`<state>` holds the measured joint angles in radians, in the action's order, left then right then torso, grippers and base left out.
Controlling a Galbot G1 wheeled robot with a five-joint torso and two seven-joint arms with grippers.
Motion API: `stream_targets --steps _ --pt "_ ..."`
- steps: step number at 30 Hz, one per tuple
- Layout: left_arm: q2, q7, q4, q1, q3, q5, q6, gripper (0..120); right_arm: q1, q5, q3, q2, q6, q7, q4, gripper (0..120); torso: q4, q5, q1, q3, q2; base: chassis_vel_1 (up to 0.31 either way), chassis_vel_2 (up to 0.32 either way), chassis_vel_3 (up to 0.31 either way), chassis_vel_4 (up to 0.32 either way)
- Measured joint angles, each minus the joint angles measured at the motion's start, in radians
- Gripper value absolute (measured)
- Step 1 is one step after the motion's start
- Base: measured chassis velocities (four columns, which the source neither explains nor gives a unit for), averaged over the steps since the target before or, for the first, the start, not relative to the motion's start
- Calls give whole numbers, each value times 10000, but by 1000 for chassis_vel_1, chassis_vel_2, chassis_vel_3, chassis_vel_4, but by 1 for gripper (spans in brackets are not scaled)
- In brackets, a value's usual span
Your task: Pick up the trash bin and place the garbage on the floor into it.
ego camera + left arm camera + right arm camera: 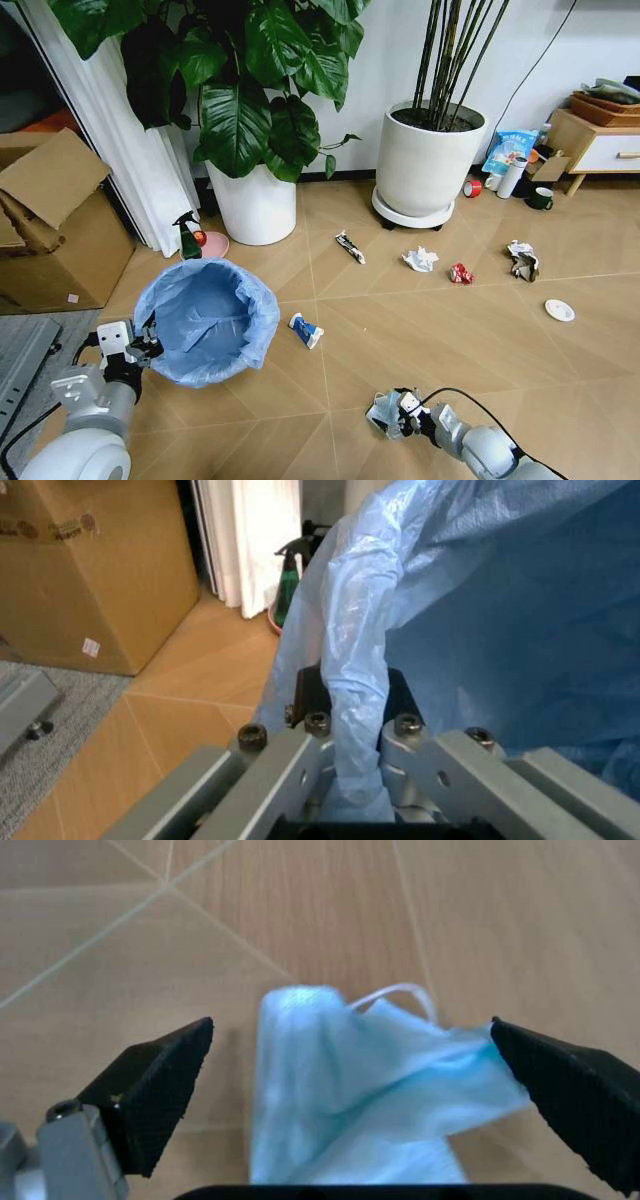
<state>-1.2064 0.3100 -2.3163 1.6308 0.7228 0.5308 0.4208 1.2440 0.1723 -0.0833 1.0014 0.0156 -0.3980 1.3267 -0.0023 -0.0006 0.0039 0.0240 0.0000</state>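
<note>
While my left claw clamps the bin by its rim, my right claw gapes around a soft, light mask; pinch its bunched middle.

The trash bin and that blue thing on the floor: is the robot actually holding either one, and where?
The left end effector grips the trash bin by its bag-covered rim. The right end effector is open around a crumpled blue face mask, not yet gripping it.

The cardboard box bears a printed mark and a small label, both too blurred to read.
</note>
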Motion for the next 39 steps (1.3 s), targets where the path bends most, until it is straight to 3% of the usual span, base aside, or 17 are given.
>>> stream_targets --steps 12,15,39 --pt "-187 34 40 -26 -92 -159 22 0 -152 -160 -1 165 -280 -88 -661 99 0 0 0 0 0 0 0 0 0" --pt "-201 37 41 -24 -92 -170 29 0 -242 -206 43 252 -357 -107 -782 92 0 -1 0 0 0 0 0 0 0" --pt "-107 49 6 -25 -80 -157 79 0 -789 -172 -6 837 -405 439 -949 3 0 0 0 0 0 0 0 0 0"
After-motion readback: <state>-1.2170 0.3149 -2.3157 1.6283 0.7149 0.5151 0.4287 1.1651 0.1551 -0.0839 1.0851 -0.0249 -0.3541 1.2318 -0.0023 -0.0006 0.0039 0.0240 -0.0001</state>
